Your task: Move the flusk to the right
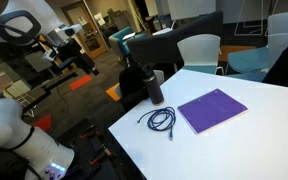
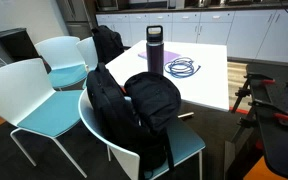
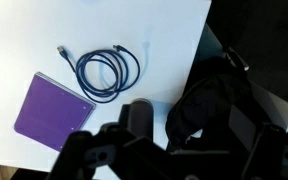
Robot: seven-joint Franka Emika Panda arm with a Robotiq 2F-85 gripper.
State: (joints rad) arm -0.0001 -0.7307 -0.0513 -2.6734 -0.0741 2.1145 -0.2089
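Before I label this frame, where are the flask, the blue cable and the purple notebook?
flask (image 2: 155,56), in an exterior view, middle of its body
blue cable (image 1: 162,121), in an exterior view, its coiled part
purple notebook (image 3: 51,112), wrist view, centre of cover

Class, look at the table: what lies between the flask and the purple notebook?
Only bare white table separates the flask from the notebook in an exterior view; the coiled cable lies beside that stretch.
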